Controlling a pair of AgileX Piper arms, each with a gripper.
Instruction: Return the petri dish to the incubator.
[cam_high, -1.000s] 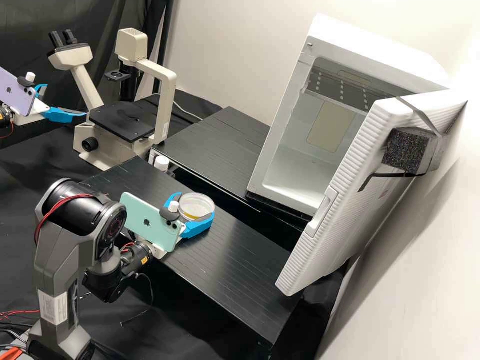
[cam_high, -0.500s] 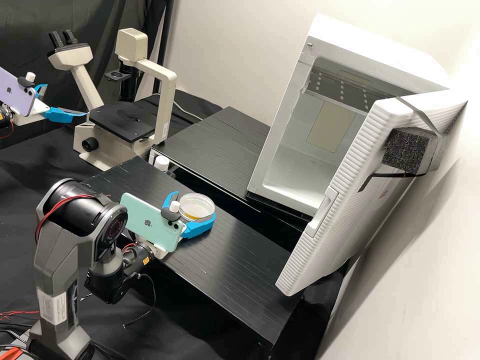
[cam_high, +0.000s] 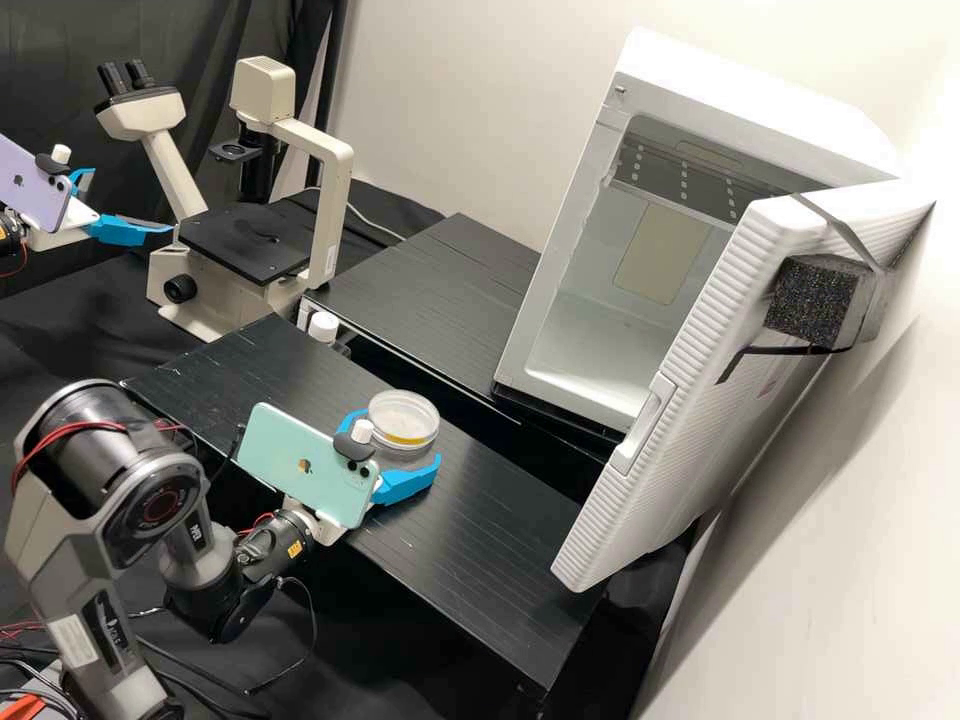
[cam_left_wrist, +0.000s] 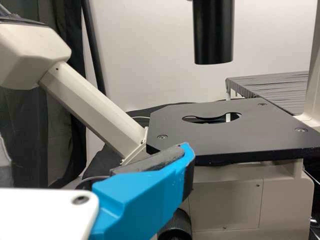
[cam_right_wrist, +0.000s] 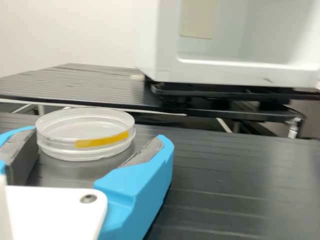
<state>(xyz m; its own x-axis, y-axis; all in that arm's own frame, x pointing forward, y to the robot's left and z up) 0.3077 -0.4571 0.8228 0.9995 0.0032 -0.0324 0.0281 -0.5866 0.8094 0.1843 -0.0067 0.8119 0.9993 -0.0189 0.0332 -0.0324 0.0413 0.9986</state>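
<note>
- right gripper (cam_high: 398, 436), fingers closed, petri dish (cam_high: 403, 420) between them; whether both touch it, I cannot tell;
- open incubator (cam_high: 570, 250) at the dish's two o'clock;
- left gripper (cam_high: 132, 200) at its ten o'clock, wide apart, empty

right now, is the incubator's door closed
No, in the high view the door stands swung open, exposing the white interior of the incubator.
</note>
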